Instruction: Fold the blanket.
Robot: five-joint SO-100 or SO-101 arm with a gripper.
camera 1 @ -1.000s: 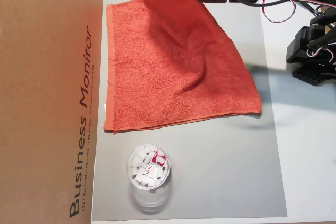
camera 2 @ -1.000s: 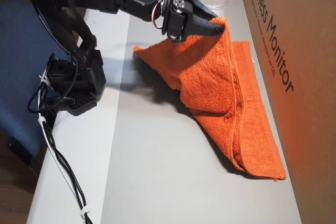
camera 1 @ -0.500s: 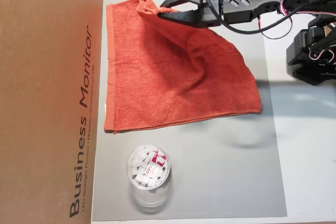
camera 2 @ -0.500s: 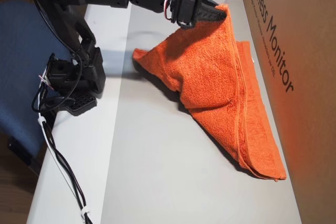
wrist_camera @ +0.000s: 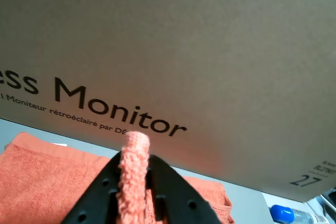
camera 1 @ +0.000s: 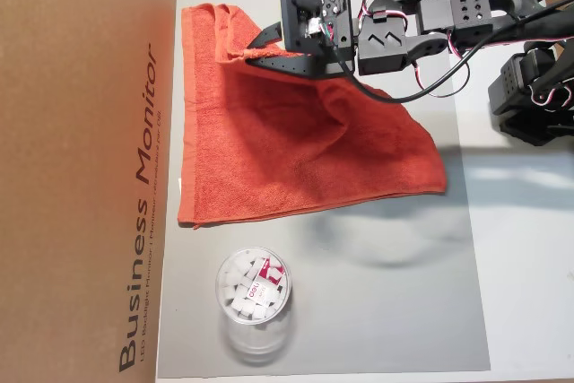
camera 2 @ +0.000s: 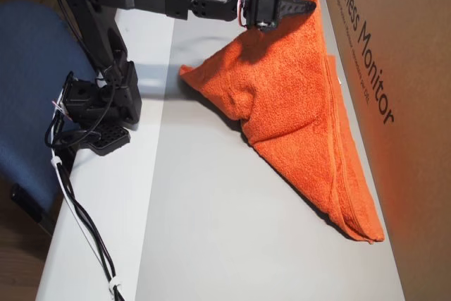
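**Blanket corner held up beside the monitor box**

The biggest thing here is the brown cardboard box printed "Business Monitor", filling the nine o'clock side of an overhead view and the three o'clock side of the other; in the wrist view it stands as a wall of card straight ahead.

Next, the white desk, with a grey mat laid over it right up against the box.

On the mat lies the blanket, orange-red terry, its long hemmed edge running along the foot of the box. One corner is lifted off the mat toward twelve o'clock, so the cloth rises like a tent while the rest stays flat.

The black arm reaches in from three o'clock in that overhead view, its base at the mat's edge.

A clear plastic tub holding small white pieces sits on the mat at six o'clock of the blanket, apart from it.

The gripper has its jaws pinching the raised blanket corner; a roll of terry pokes up between them.
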